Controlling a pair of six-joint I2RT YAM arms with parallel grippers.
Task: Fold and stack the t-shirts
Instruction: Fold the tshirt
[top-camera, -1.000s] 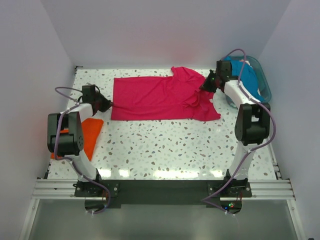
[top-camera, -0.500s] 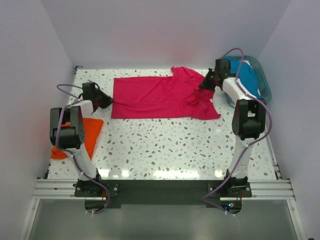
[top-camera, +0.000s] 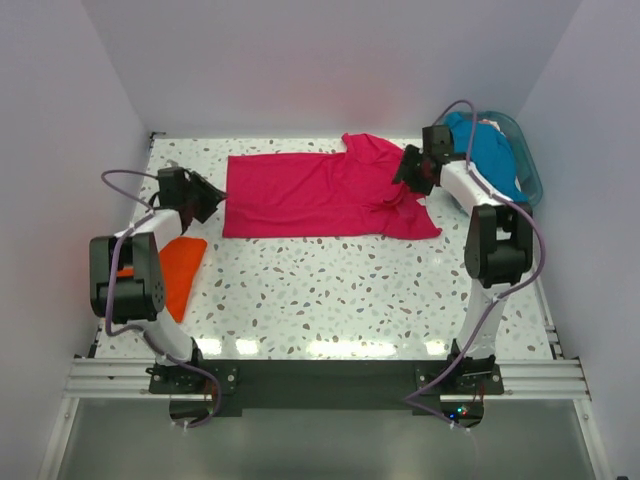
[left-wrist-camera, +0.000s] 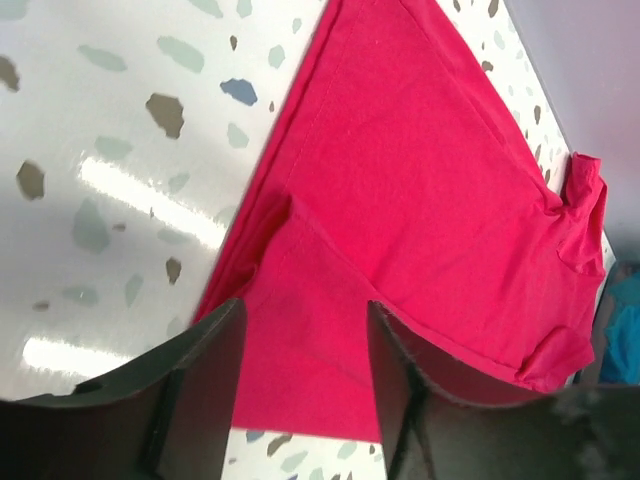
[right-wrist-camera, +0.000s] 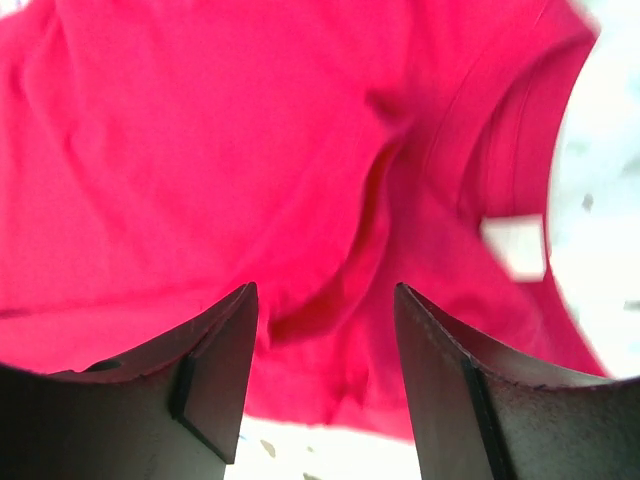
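The hot pink t-shirt (top-camera: 320, 195) lies spread flat across the back of the table, hem to the left and neck to the right. My left gripper (top-camera: 207, 197) hovers at its left hem edge, jaws open, with the pink cloth (left-wrist-camera: 430, 170) lying loose under the left gripper (left-wrist-camera: 305, 320). At the shirt's right shoulder my right gripper (top-camera: 412, 168) is open too; the rumpled pink cloth (right-wrist-camera: 200, 150) sits below the right gripper (right-wrist-camera: 325, 300), unpinched. An orange t-shirt (top-camera: 178, 268) lies folded at the left edge. A teal t-shirt (top-camera: 490, 152) is in the basket.
The teal plastic basket (top-camera: 531, 178) stands at the back right corner, close behind the right arm. White walls close in the table on three sides. The speckled tabletop (top-camera: 330, 290) in front of the pink shirt is bare.
Both grippers went from shut to open and let go of the pink shirt's ends. The shirt stays flat where it was. The left gripper has drawn back slightly from the hem.
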